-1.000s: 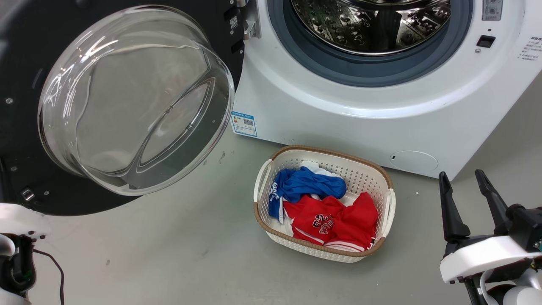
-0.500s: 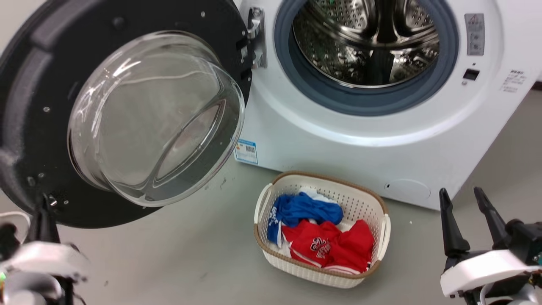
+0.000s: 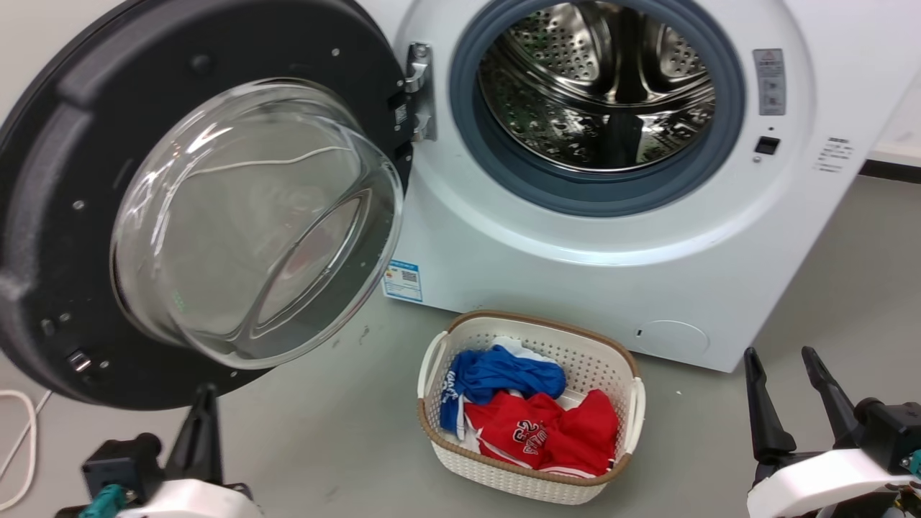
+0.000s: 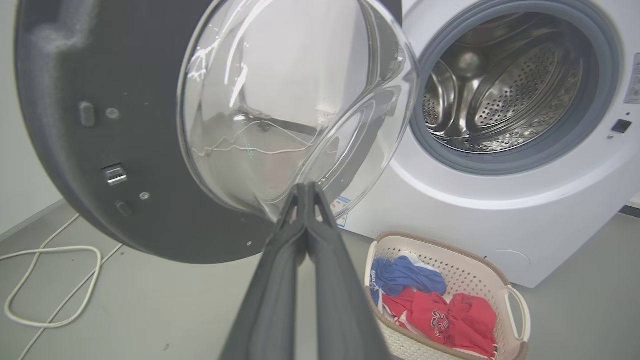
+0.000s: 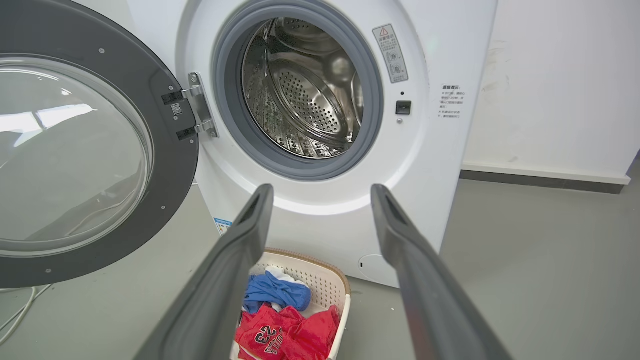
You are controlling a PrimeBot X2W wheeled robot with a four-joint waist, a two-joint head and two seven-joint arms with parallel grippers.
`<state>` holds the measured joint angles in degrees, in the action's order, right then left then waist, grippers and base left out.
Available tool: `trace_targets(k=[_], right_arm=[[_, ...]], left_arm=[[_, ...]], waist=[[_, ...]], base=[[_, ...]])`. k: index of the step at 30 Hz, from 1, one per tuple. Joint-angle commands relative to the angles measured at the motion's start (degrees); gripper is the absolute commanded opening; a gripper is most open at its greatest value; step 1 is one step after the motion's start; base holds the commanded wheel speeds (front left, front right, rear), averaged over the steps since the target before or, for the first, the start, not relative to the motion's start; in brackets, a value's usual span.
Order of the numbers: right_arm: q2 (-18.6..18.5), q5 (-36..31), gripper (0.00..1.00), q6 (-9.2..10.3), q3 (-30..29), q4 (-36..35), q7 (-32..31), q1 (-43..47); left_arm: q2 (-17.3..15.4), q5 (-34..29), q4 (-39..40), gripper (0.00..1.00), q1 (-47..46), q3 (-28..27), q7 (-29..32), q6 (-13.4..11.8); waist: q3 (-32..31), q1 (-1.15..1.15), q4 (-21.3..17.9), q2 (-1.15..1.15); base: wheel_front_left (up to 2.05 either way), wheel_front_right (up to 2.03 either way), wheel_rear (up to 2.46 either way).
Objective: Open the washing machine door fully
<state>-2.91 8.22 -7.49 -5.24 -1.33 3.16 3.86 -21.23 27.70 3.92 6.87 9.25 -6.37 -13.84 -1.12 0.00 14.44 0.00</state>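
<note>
Door (image 3: 65, 180) stood wide open, left of the drum (image 3: 597, 93). My left gripper (image 4: 305, 192) was together just under it, contact unclear; right gripper (image 3: 778, 360) apart. Judged: last step; any further swing calls for a gentle outward push.

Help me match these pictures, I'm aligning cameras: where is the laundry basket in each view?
Head view: laundry basket low centre.
Left wrist view: laundry basket bottom right.
Right wrist view: laundry basket bottom centre.
Shared landmark: steel drum opening, above it.

grey floor (image 3: 324, 453): white washing machine (image 3: 547, 288), laundry basket (image 3: 532, 483) in front, white cable loop (image 3: 34, 424) left.
</note>
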Motion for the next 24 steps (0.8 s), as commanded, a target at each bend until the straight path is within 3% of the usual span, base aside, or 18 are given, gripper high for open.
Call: trace_targets(k=[1, 2, 4, 5, 6, 7, 24], right_arm=[[0.06, 0.19, 1.00, 0.00, 0.08, -0.08, -0.04, 0.47], [0.06, -0.06, 1.00, 0.00, 0.11, -0.15, -0.07, 0.59], [0.05, -0.55, 1.00, 0.00, 0.14, -0.36, -0.31, 0.79], [0.06, -0.74, 1.00, 0.00, 0.20, -0.43, -0.45, 0.77], [0.06, -0.81, 1.00, 0.00, 0.27, -0.44, -0.55, 0.77], [0.06, -1.06, 1.00, 0.00, 0.39, -0.58, -0.51, 0.77], [0.06, -1.83, 1.00, 0.00, 3.04, 0.28, -1.43, 0.14]], left_arm=[[0.12, -0.29, 0.56, 0.00, -0.03, 0.57, 0.34, 0.10], [-0.04, -0.43, 0.82, 0.00, -0.45, 1.01, 0.60, 0.31], [-0.13, -1.19, 1.17, 0.38, -1.33, 2.18, 1.06, 0.72], [0.04, -1.27, 1.20, 0.61, -1.70, 2.61, 1.12, 0.84], [0.00, -1.28, 1.06, 0.92, -2.16, 2.87, 1.16, 1.16], [-0.18, -1.54, 0.75, 1.00, -2.62, 3.06, 1.15, 1.29], [-0.13, -2.84, -5.77, 1.00, -7.34, 5.90, -0.40, 3.26]], waist=[[-0.17, 0.00, -0.78, 0.00], [-0.27, 0.00, -1.28, 0.00], [-0.43, 0.00, -2.52, 0.00], [-0.51, 0.00, -3.23, 0.00], [-0.62, 0.00, -3.96, 0.00], [-0.71, 0.00, -4.71, 0.00], [-1.65, 0.00, -16.62, 0.00]], base=[[0.00, 0.00, 0.00], [0.00, 0.00, 0.00], [0.00, 0.00, 0.00], [0.00, 0.00, 0.00], [0.00, 0.00, 0.00], [0.00, 0.00, 0.00], [0.00, 0.00, 0.00]])
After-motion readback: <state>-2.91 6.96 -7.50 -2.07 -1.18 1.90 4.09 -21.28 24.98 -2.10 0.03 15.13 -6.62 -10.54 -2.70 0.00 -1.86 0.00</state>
